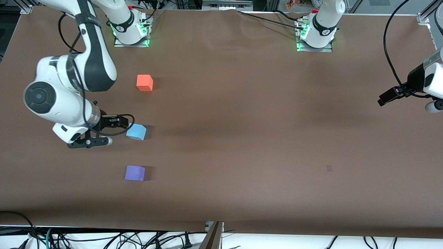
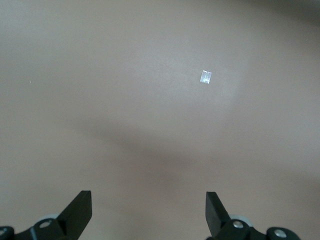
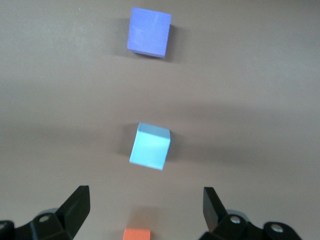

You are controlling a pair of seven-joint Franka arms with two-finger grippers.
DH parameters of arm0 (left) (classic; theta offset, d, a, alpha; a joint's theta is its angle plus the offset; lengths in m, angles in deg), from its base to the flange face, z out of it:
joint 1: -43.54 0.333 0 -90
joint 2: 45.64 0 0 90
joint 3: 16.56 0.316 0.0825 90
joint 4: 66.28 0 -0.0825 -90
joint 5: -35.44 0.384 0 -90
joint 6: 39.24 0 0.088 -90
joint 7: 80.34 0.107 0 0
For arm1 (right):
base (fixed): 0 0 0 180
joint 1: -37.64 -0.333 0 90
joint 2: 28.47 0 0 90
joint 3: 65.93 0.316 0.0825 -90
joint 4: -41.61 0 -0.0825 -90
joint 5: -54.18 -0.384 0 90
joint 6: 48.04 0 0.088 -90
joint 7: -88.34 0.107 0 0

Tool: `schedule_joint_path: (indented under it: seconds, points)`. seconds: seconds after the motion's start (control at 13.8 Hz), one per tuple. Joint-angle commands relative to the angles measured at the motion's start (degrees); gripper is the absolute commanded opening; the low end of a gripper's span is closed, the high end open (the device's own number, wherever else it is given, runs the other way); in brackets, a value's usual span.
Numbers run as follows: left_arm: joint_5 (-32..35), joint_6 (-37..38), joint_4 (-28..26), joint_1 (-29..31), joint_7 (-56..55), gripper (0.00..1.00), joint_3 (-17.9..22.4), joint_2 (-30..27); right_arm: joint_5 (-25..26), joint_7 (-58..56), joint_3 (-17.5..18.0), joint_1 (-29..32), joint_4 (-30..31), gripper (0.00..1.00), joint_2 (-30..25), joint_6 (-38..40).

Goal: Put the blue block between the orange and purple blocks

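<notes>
The blue block (image 1: 136,131) rests on the brown table, in line between the orange block (image 1: 144,83) and the purple block (image 1: 135,173), turned a little askew. My right gripper (image 1: 90,141) hangs open and empty above the table, beside the blue block toward the right arm's end. The right wrist view shows its open gripper (image 3: 146,210) with the blue block (image 3: 150,146), the purple block (image 3: 149,32) and the edge of the orange block (image 3: 137,234) below it. My left gripper (image 1: 435,105) waits open over bare table at the left arm's end; it also shows in the left wrist view (image 2: 148,210).
The brown table cover (image 1: 242,121) is bare apart from the three blocks. A small pale mark (image 1: 329,168) lies on it toward the left arm's end and shows in the left wrist view (image 2: 206,77). Cables hang along the table's near edge.
</notes>
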State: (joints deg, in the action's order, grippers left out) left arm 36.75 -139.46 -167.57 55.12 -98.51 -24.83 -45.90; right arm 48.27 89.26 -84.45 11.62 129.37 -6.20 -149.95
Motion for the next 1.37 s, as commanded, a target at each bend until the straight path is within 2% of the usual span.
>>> schedule_joint_path:
  seconds: [0.0, 0.07, 0.22, 0.36, 0.43, 0.58, 0.65, 0.94, 1.09, 1.23, 1.3]
  points:
    - [0.1, -0.1, -0.1, 0.2, 1.0, 1.0, -0.3, -0.1, -0.8, -1.0, -2.4, 0.4, -6.7, 1.0, 0.4, 9.2]
    - [0.1, -0.1, -0.1, 0.1, 1.0, 1.0, -0.3, -0.1, -1.0, -1.0, -3.6, 0.3, -7.9, 1.0, 0.3, 12.4]
    - [0.1, -0.1, -0.1, 0.1, 1.0, 1.0, -0.3, -0.1, 0.4, -0.4, -3.4, 0.2, -12.5, 1.0, -0.3, 15.2]
    - [0.1, -0.1, -0.1, 0.1, 1.0, 1.0, -0.3, -0.1, 2.5, -1.1, -2.1, 3.1, -12.7, 1.0, -3.7, 17.7]
    - [0.1, -0.1, -0.1, 0.1, 1.0, 1.0, -0.3, -0.1, 2.7, -1.0, 2.4, 7.3, -11.7, 1.0, -6.2, 18.1]
    - [0.1, -0.1, -0.1, 0.1, 1.0, 1.0, -0.3, -0.1, 3.4, -0.8, 13.5, 20.2, -9.5, 1.0, -11.6, 17.7]
    - [0.1, -0.1, -0.1, 0.1, 1.0, 1.0, -0.3, -0.1, 3.4, -1.0, 15.3, 22.7, -8.7, 1.0, -13.6, 17.6]
    - [0.1, -0.1, -0.1, 0.1, 1.0, 1.0, -0.3, -0.1, 3.7, -1.4, 15.6, 23.5, -4.6, 1.0, -16.9, 18.5]
    - [0.0, -0.1, -0.1, 0.2, 1.0, 1.0, -0.3, -0.1, 6.0, -2.6, 16.3, 23.5, -3.6, 1.0, -17.4, 20.5]
    - [0.0, -0.1, -0.1, 0.1, 1.0, 1.0, -0.3, -0.1, 10.4, -2.1, 20.8, 23.6, -3.5, 1.0, -17.5, 21.6]
    - [0.0, -0.1, -0.1, 0.2, 1.1, 1.0, -0.3, -0.2, 10.7, -2.0, 20.9, 23.6, -3.5, 1.0, -17.2, 22.2]
